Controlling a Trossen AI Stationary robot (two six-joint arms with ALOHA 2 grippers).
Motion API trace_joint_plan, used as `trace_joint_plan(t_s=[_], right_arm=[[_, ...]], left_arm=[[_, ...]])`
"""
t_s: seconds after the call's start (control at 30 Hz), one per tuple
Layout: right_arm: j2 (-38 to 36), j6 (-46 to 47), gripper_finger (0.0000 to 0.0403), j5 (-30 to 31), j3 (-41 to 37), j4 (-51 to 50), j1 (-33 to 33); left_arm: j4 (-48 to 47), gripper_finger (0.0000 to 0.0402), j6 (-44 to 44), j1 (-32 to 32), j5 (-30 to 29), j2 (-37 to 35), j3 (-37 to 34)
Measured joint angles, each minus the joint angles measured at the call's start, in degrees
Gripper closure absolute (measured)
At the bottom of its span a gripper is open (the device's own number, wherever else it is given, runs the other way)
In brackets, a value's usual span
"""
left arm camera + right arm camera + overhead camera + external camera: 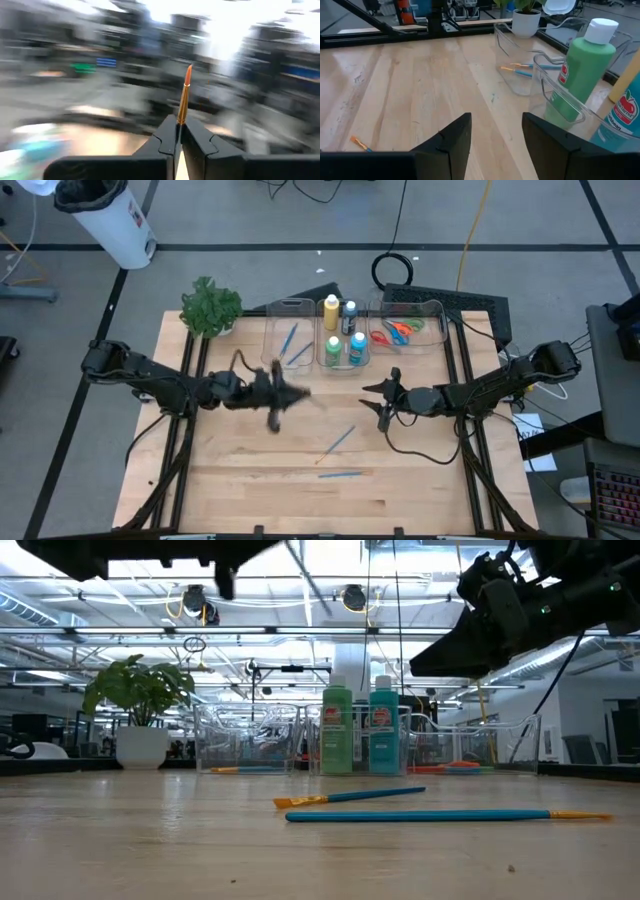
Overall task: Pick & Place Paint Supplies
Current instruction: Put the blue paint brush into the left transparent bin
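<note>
**Left arm carries a brush toward the bins; two more wait on the table**

High view: the left gripper (285,395) sits left of centre, blurred, above the pale wooden table (240,480). The right gripper (385,398) hovers right of centre, empty. Two thin blue paintbrushes with orange tips lie on the bare wood at lower centre: one slanted (340,441), one flat below it (341,475). Along the upper centre stand three clear plastic bins: the left bin (272,345) with brushes already in it, the middle one with small paint bottles (340,335), the right one with orange and red-handled scissors (397,331). A leafy green plant (210,306) stands at the upper left corner of the table.

Low view: both loose brushes lie at centre foreground, with green and blue bottles behind them.

Left wrist view: the closed fingers (165,145) pinch a slim brush (183,97), its orange tip pointing up at centre frame.

Right wrist view: the dark fingers (455,137) stand apart on nothing; the green bottle (580,75) fills the right side.

Judgement: the step in hand is the carry of one brush. Next it likely calls for lining up over the left bin and releasing there.
</note>
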Motion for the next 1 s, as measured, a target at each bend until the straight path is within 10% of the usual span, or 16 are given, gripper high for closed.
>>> trace_joint_plan(t_s=[0.13, 0.47, 0.67, 1.0], right_arm=[[0.0, -0.94, 0.0237, 0.01, 0.01, 0.1, 0.0], [0.0, -10.69, 0.0243, -0.05, 0.02, 6.81, -1.18], [0.0, -11.99, 0.0245, -3.63, 0.04, 11.78, -6.84], [0.0, -4.41, 0.0248, -22.48, 0.08, 11.02, -20.06]], left_arm=[[-2.33, 0.039, 0.67, 0.12, -18.62, -0.93, 0.0], [-2.98, 0.0386, 7.48, 1.77, -31.09, -0.99, 0.0], [-6.6, 0.0389, 4.86, 8.46, -30.85, -2.11, 0.19], [-40.78, 0.0389, -10.62, 23.21, -23.31, -3.69, 6.65]])
